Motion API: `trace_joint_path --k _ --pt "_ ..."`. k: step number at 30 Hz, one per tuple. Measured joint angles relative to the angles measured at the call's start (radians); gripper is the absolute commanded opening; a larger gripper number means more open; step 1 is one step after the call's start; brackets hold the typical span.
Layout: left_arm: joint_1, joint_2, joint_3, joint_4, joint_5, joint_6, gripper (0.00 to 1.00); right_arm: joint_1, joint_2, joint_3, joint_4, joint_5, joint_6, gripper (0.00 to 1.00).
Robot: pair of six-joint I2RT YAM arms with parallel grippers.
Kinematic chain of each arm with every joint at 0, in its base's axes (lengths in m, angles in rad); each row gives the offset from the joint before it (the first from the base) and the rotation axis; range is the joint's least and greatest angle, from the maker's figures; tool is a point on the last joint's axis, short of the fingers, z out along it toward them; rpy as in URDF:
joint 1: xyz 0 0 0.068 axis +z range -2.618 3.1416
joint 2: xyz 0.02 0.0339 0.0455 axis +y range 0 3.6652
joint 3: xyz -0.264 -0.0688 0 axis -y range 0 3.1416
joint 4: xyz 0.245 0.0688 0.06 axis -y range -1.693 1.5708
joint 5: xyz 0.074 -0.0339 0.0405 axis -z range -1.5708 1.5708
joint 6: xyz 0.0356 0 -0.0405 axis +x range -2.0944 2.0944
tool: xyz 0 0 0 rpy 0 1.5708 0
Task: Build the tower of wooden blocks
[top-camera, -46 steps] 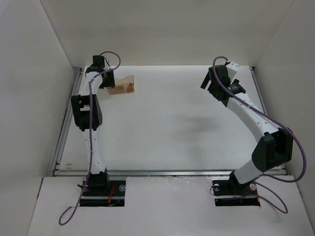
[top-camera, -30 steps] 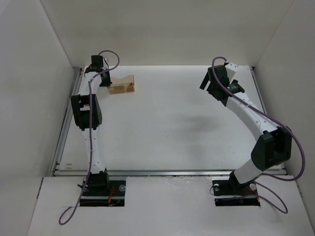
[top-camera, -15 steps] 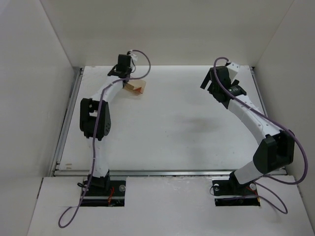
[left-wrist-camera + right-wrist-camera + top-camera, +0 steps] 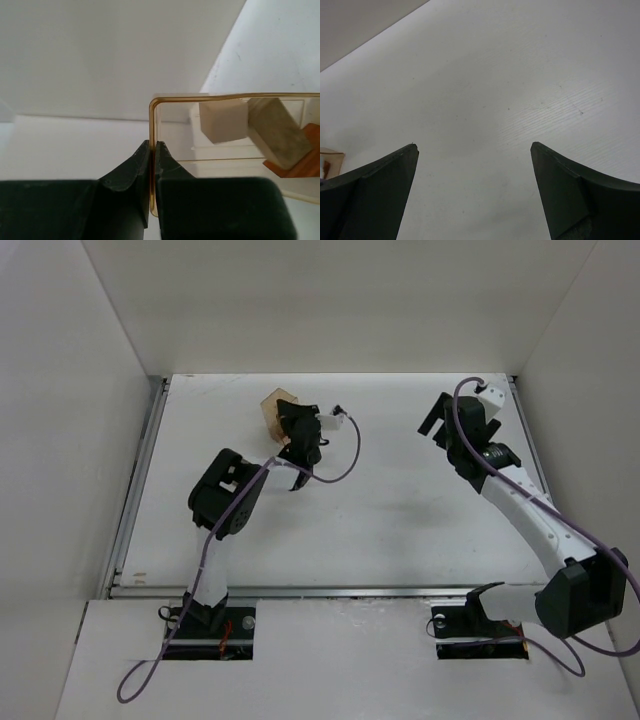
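So the left hand is pinching the wall of the clear box, holding it up over the counter with the blocks loose inside. The right hand is spread, empty. Guessing we're at unloading: next it needs a gentle tip-out mid-counter.

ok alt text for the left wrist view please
The left gripper pinches the rim of a clear amber box holding wooden blocks: a pale cube, a tan cuboid and a reddish-brown piece.
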Motion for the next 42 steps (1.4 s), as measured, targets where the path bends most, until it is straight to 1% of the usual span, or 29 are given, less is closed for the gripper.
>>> trace_joint_path --k 3,8,10,17,31,34,36,38,39,40,41,42 --pt "-0.047 0.058 -0.048 0.205 0.016 0.231 0.00 0.000 -0.031 -0.021 0.006 0.000 0.001 1.00" --pt "-0.103 0.113 -0.099 0.383 0.068 0.484 0.00 0.000 -0.052 -0.030 0.019 0.000 0.002 1.00" --pt "-0.116 0.120 -0.119 0.422 0.085 0.541 0.00 0.000 -0.057 -0.032 0.022 0.000 0.004 1.00" --pt "-0.136 0.120 -0.189 0.506 0.121 0.616 0.00 0.000 -0.057 -0.033 0.030 -0.003 0.018 1.00" --pt "-0.158 0.121 -0.195 0.518 0.077 0.638 0.00 0.000 -0.080 -0.050 0.032 -0.018 0.036 1.00" --pt "-0.164 0.121 -0.192 0.517 0.055 0.640 0.00 0.000 -0.084 -0.050 0.033 -0.021 0.036 1.00" --pt "-0.166 0.122 -0.164 0.500 0.008 0.639 0.00 0.000 -0.084 -0.050 0.033 -0.027 0.036 1.00" --pt "-0.161 0.124 -0.092 0.444 -0.064 0.586 0.00 0.000 -0.084 -0.050 0.032 -0.032 0.037 1.00" --pt "-0.154 0.124 -0.050 0.411 -0.105 0.534 0.00 0.000 -0.085 -0.050 0.032 -0.038 0.037 1.00" --pt "-0.140 0.123 0.003 0.357 -0.144 0.436 0.00 0.000 -0.086 -0.050 0.032 -0.042 0.038 1.00" --pt "-0.122 0.121 0.074 0.245 -0.171 0.323 0.00 0.000 -0.087 -0.050 0.032 -0.049 0.037 1.00" --pt "-0.099 0.116 0.153 0.097 -0.178 0.200 0.00 0.002 -0.089 -0.050 0.032 -0.058 0.035 1.00"
